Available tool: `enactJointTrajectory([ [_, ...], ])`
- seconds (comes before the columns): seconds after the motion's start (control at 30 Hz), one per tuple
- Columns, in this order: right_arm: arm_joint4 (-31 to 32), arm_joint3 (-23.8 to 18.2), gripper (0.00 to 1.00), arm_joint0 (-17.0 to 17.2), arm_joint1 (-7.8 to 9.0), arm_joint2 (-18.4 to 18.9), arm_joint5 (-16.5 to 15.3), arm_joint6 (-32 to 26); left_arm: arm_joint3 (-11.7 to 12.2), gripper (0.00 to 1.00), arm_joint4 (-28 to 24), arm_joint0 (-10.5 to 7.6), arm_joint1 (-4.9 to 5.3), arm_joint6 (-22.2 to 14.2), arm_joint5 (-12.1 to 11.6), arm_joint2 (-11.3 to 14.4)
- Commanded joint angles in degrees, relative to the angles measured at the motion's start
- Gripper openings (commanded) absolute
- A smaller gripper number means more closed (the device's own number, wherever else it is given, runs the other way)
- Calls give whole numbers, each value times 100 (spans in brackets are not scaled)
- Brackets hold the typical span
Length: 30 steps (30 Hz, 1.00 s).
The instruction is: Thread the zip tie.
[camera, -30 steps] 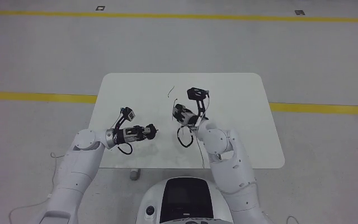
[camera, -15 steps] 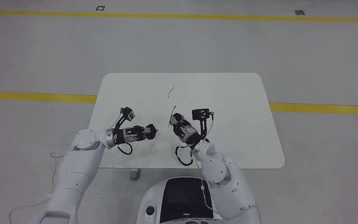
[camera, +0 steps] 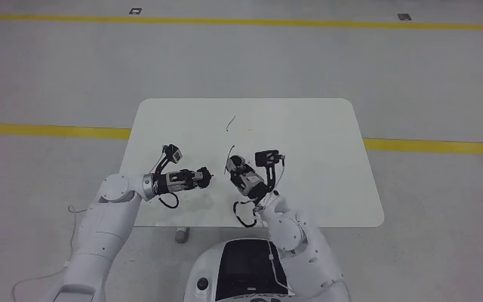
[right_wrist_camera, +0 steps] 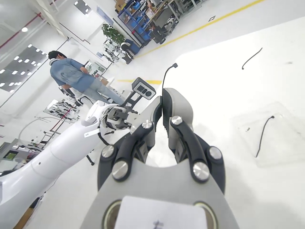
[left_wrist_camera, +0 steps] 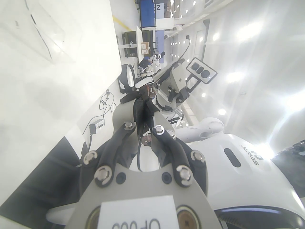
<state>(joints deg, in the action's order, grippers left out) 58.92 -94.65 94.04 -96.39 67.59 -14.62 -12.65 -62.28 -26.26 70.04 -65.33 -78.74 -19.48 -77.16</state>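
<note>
My right gripper (right_wrist_camera: pixel 162 107) has its jaws clenched on a black zip tie (right_wrist_camera: pixel 163 84). The strap runs up out of the pinched pads and curves over, and its small square head is free in the air past the fingertips. On the left gripper (left_wrist_camera: pixel 143 113) the dark pads are pressed flat together. I cannot make out whether anything is caught between them.

From above, both grippers sit over the near middle of the white table (camera: pixel 324 174). The left gripper (camera: pixel 204 176) points across at the right gripper (camera: pixel 232 164), and the two are close but apart. The held tie (camera: pixel 229 153) pokes up as a thin dark line from the right fingertips.

Farther out, a second zip tie (right_wrist_camera: pixel 252 59) lies loose and slightly curved on the bare tabletop, well beyond both grippers toward the far edge. A third zip tie (right_wrist_camera: pixel 262 133) lies inside a shallow clear tray (right_wrist_camera: pixel 286 148) that rests on the table to the side of my right wrist.
</note>
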Motion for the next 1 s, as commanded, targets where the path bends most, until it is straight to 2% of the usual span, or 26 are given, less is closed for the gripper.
enactJointTrajectory([
  [0.0,124,65,0,28,27,-105,-31,242,0,0,0,0,0,0,0,0],
  [0.27,203,283,0,-9,99,-412,-141,895,0,0,0,0,0,0,0,0],
  [0.6,228,281,0,-18,104,-432,-139,925,0,0,0,0,0,0,0,0],
  [0.97,781,666,0,-178,152,-812,129,2163,0,0,0,0,0,0,0,0],
])
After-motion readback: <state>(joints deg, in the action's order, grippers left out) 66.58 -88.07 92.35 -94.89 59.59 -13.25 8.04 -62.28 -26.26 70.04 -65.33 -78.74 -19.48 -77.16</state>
